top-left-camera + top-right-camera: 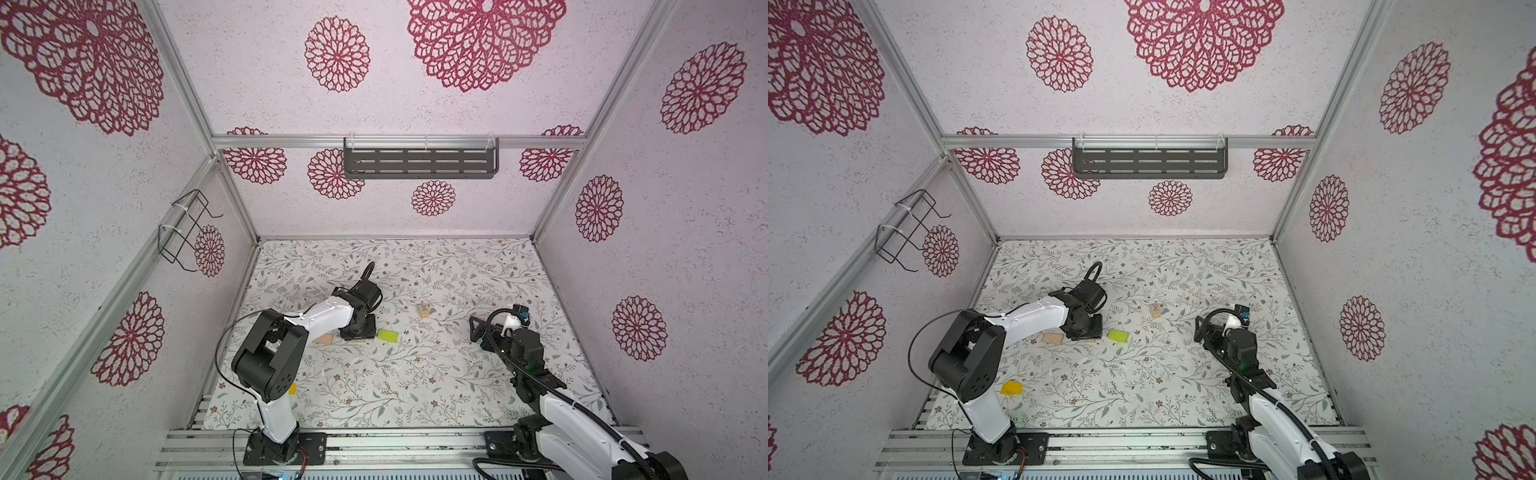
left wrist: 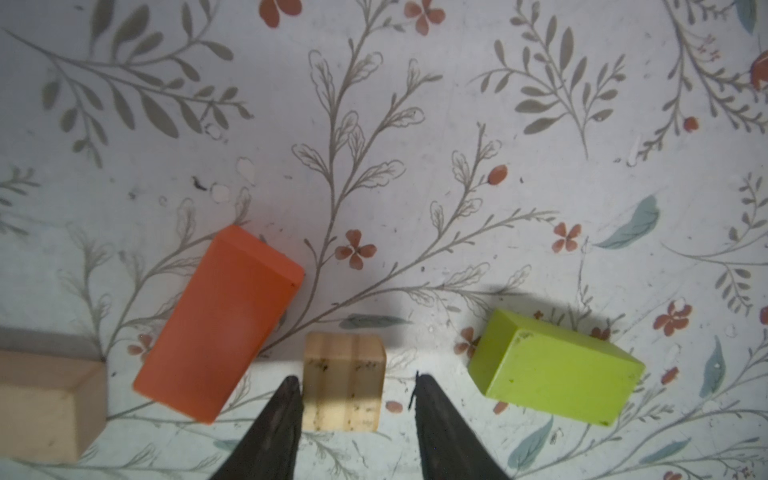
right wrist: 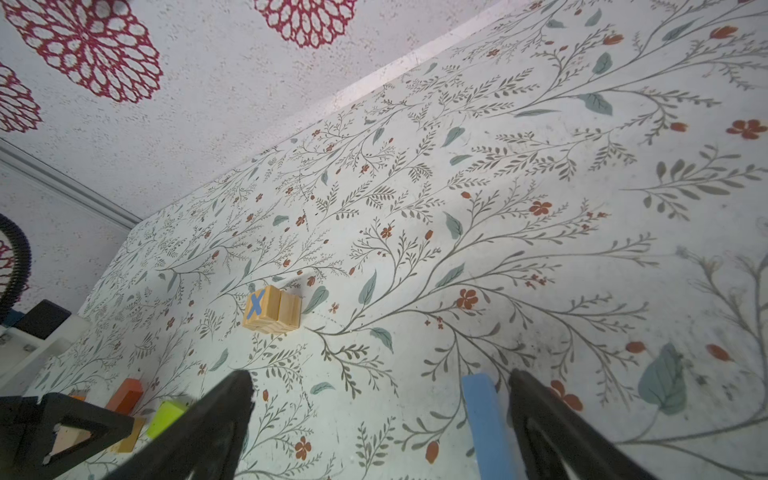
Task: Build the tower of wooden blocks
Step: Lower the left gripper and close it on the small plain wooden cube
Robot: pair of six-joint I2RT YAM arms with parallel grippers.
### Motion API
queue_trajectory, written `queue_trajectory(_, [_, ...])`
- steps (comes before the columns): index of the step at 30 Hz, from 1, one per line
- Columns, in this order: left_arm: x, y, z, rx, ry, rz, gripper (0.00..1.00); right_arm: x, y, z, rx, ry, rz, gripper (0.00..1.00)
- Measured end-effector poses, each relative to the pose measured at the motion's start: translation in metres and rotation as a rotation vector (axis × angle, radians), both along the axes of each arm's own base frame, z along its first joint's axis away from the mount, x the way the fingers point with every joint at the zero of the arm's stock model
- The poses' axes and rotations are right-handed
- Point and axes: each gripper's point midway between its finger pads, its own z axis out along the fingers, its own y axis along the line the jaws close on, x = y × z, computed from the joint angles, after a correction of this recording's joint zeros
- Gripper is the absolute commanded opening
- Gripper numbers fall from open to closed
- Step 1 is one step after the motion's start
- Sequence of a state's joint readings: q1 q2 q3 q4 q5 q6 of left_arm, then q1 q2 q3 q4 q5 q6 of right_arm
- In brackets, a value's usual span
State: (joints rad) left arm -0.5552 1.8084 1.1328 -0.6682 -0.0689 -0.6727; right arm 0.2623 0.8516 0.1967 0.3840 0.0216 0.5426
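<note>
Between L gripper (image 2: pixel 355 377) fingers, narrowly apart, sits 1 plain cube (image 2: pixel 343 380); R gripper (image 3: pixel 379 375) fingers wide apart.

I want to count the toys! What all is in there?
table: one, flowery.
letter cubes: two, wood, one blue X, touching, middle.
orange block: one, left half.
green block: one, near it.
small cube: one, plain wood, between them.
plain block: one, wood, beside orange block.
yellow block: one, front left.
blue block: one, below the right pincer.
shelf: one, dark, back wall.
wire rack: one, black, left wall.
left pincer: one, black, open around small cube.
right pincer: one, black, open.
</note>
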Motion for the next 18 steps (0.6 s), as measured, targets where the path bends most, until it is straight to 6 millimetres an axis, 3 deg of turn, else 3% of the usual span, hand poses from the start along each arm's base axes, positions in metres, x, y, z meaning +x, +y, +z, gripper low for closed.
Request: queue_trajectory(18, [-0.0007, 0.0033, -0.0058, 0.023, 0.009, -0.004, 0.41, 0.0004, 0.0000, -0.0065, -0.006, 0.023, 0.000, 0.99])
